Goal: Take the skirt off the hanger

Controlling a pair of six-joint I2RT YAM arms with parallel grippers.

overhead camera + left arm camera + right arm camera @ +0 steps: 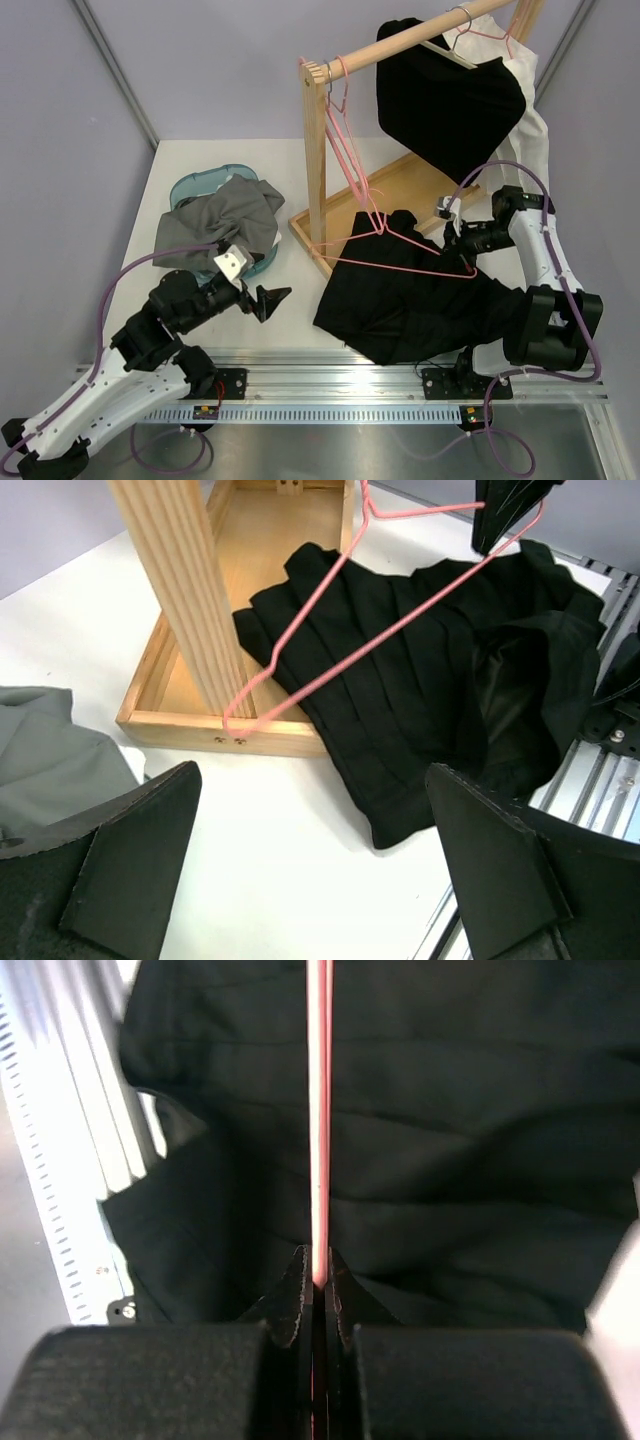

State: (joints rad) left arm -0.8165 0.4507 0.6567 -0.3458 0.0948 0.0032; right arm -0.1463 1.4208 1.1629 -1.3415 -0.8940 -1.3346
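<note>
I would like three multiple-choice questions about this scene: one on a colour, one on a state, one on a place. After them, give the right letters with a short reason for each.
1. What colour is the hanger held by the right gripper?
A. white
B. pink
C. blue

2. How is the left gripper?
A. shut on the hanger
B. open, holding nothing
C. shut, holding nothing

3. Where does the grey cloth lie?
A. in the right gripper
B. over the hanger
C. in the blue basket

Answers:
1 B: the wire clamped in the right wrist view is pink.
2 B: its fingers stand wide apart with nothing between them.
3 C: the blue rim shows around the cloth in the top view.
</note>
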